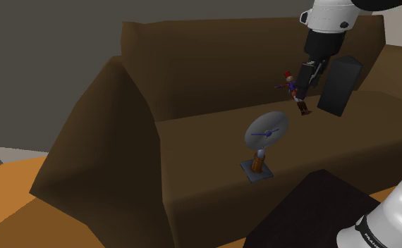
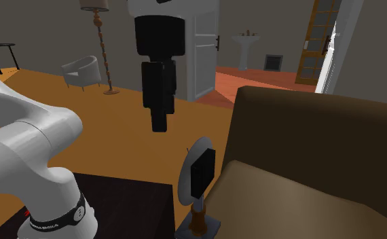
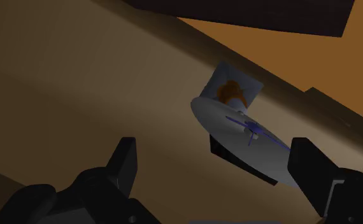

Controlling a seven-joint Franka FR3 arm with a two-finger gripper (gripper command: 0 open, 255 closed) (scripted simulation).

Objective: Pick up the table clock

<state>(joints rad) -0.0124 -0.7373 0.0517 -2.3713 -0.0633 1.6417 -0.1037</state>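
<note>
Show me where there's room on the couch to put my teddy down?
The biggest bare patch is the couch seat between the armrest and the table clock. The strip behind the clock, up to the backrest, is bare too. It's crowded at the far end, where a toy figure, a dark box and the gripper bunch together.

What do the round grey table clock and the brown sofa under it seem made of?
Round grey table clock: the face is a flat matte grey, metal or plastic, with no glint to decide it. Its orange-brown turned stem suggests wood. Big brown sofa: matte and smooth, no weave or sheen showing, so fabric or leather, undecided.
</note>
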